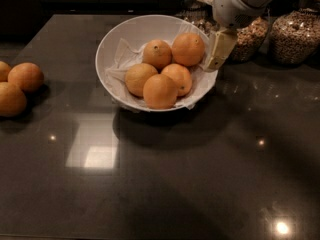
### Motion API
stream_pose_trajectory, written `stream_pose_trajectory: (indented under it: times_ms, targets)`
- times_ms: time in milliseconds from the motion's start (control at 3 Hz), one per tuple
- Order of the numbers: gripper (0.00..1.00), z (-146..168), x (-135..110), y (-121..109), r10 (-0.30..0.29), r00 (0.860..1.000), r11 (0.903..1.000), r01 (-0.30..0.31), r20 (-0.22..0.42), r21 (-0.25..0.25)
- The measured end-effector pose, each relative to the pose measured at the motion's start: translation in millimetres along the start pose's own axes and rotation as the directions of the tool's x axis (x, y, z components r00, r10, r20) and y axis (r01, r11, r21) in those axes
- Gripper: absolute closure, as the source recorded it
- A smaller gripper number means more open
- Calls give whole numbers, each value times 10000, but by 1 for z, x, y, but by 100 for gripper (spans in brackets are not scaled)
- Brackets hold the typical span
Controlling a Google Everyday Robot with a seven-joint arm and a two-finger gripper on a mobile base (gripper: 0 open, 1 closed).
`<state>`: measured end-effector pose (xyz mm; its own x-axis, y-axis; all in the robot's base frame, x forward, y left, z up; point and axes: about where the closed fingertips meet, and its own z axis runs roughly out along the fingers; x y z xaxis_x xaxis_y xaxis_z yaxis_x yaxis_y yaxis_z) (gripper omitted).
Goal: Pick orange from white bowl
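The white bowl point(112, 44) stands on the dark counter at the back centre, lined with crumpled white paper and holding several oranges. The orange point(188, 49), deep and even in colour, lies at the bowl's back right. To its left is a smaller orange with a dark stem dot point(157, 53). Three more lie in front of them. My gripper point(216, 54) hangs down from the upper right at the bowl's right rim, just right of the orange and close beside it. It holds nothing that I can see.
Three loose oranges point(24, 77) lie on the counter at the far left edge. Glass jars of grains point(295, 34) stand at the back right behind the gripper. Ceiling lights reflect on the dark glossy counter point(165, 174).
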<state>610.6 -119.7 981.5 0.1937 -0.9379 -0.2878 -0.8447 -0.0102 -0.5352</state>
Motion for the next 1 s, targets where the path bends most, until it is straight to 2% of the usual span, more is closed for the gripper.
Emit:
stream_pose_trajectory:
  times_ms: [333,667,1000]
  targets:
    - [9,7,-5,-10,-303,9984,9995,297,475,126]
    - [21,12,-12,-16,-571,9945,9983,560,874,148]
    - [25,18,-15,-17,-706,9912,9975,701,1117,84]
